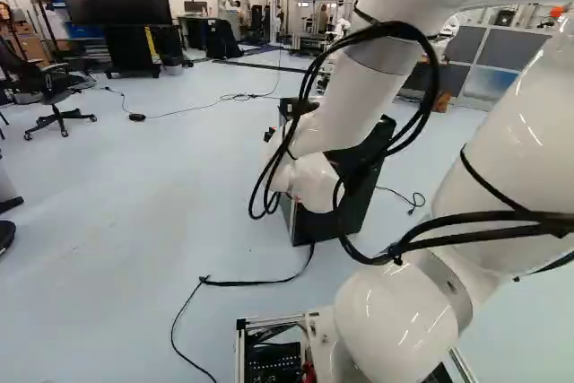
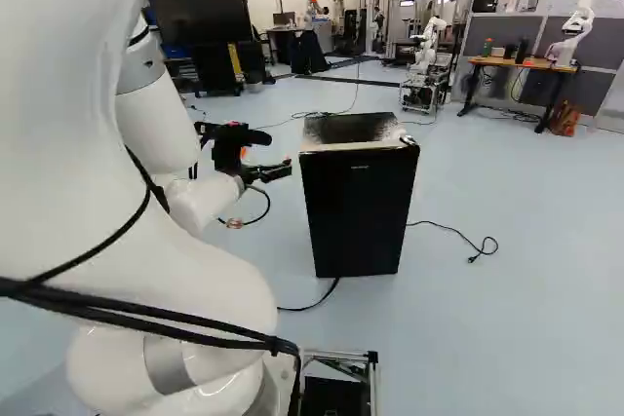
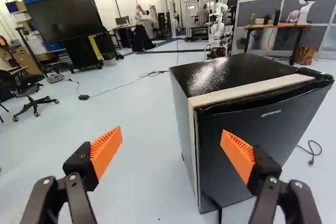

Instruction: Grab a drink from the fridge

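1. A compact black fridge (image 2: 359,207) stands upright on the pale floor (image 3: 147,192), ahead of the white arm (image 1: 345,109), its door (image 3: 249,156) facing the base and apparently shut.
2. The black tool (image 3: 171,137) waits with its two fingers spread wide, nothing between the orange pads (image 3: 106,150). In the right base view it hangs beside the fridge's upper part, near but seemingly not touching.
3. No drink is in sight; if one is stocked, it would be behind that closed door.
4. The job looks to be in its opening stage: the tool is near the appliance, but the door has yet to be opened and no drink is in hand.
5. A hinge-like fitting (image 3: 315,73) caps the top corner farther from the tool, suggesting that the door opens from the nearer edge.
6. Left to do: work that edge free, swing the door wide, reach in, close on a drink and bring it out.
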{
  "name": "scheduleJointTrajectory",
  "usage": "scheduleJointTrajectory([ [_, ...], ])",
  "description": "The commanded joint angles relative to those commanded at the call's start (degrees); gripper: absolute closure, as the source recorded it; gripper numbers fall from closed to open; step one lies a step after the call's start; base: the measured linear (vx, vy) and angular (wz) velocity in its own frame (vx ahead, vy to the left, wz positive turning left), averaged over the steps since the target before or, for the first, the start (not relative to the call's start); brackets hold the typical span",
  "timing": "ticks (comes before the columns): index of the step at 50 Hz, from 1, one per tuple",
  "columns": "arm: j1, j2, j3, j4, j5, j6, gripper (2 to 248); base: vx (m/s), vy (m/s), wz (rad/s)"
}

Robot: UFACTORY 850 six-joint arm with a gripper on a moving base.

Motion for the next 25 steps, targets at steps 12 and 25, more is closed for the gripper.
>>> scheduleJointTrajectory([
  [12,2.12,-4.40,-2.35,4.28,0.72,0.00,3,0.000,0.000,0.000],
  [25,4.32,-9.07,-4.96,8.90,1.64,0.00,3,0.000,0.000,0.000],
])
